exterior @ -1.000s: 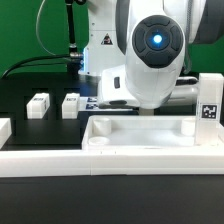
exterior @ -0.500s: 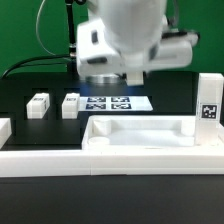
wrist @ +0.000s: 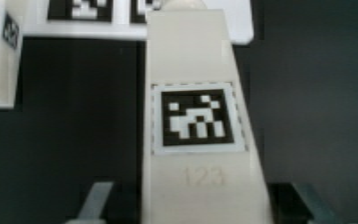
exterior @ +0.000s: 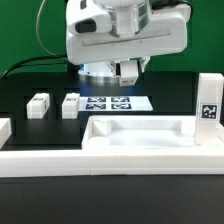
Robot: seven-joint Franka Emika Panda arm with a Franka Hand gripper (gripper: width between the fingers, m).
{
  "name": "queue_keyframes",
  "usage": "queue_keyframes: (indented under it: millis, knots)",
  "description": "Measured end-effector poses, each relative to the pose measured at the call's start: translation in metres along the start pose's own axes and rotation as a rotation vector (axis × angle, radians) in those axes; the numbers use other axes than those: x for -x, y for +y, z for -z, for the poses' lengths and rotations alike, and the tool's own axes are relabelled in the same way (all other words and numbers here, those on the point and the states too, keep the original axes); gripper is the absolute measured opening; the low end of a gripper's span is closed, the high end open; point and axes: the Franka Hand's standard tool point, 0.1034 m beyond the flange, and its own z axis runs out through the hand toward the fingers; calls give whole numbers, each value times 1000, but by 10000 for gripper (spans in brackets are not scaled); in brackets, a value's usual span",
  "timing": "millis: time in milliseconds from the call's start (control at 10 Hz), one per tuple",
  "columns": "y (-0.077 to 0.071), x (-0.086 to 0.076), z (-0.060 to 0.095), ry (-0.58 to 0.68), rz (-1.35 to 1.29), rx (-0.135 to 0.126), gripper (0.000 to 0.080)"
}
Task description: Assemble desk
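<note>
1. We find the desk top (exterior: 140,122) lying on the worktop (exterior: 20,100), nearest the exterior camera;
2. The arm has risen, uncovering the marker board (exterior: 118,101);
3. The gripper (wrist: 197,200) is clenched on one tagged leg (wrist: 197,100), lifted clear; we judge that fitting it comes next.

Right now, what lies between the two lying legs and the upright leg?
The marker board, nearer the lying legs than the upright leg; the exterior view shows it.
</note>
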Motion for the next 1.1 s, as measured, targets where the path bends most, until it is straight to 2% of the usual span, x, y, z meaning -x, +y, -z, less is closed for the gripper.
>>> queue_keyframes:
  millis: [100, 200, 300, 400, 500, 900, 1000, 1100]
  knots:
    - [2, -16, 36, 32, 3, -7, 288]
    - [1, -34, 72, 123, 15, -19, 288]
    - [7, -38, 80, 150, 17, -40, 288]
    - [14, -44, 91, 218, 17, -37, 288]
    - [15, -50, 96, 302, 13, -27, 288]
    - [22, -57, 101, 550, -1, 10, 289]
    - [22, -69, 115, 642, 12, 12, 289]
    - [22, -75, 126, 698, 15, 2, 289]
